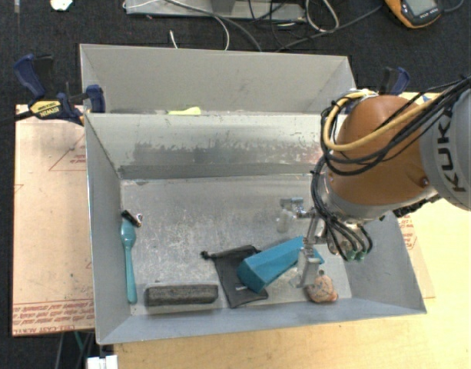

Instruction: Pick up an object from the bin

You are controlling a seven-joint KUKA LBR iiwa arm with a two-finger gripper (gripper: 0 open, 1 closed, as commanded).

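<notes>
1. Dark grey bar (181, 295) lies along the front wall of the bin (212, 198), left of centre. A pinkish-brown stone (322, 290) lies by the same wall, toward the front right corner.
2. Robot's gripper (307, 266) is low in the bin near the right wall, at the right end of a blue wedge-shaped block (270, 265). The stone is just beside it, on the front side. Whether the gripper is open or closed cannot be told, and nothing is seen held in it.
3. Blue block appears to rest partly on a black flat piece (233, 279). A teal spoon (128, 256) lies well apart, along the left wall.
4. Risk: block and stone lie close together. A closure here could catch both, or clip one and knock the other aside.
5. Risk: the wedge's sloping faces give poor purchase, so it may slip out under pressure.
6. Risk: the black piece may be dragged along with the block.
7. Risk: the stone may be pushed into the front right corner, where the walls would hinder a later attempt.
</notes>
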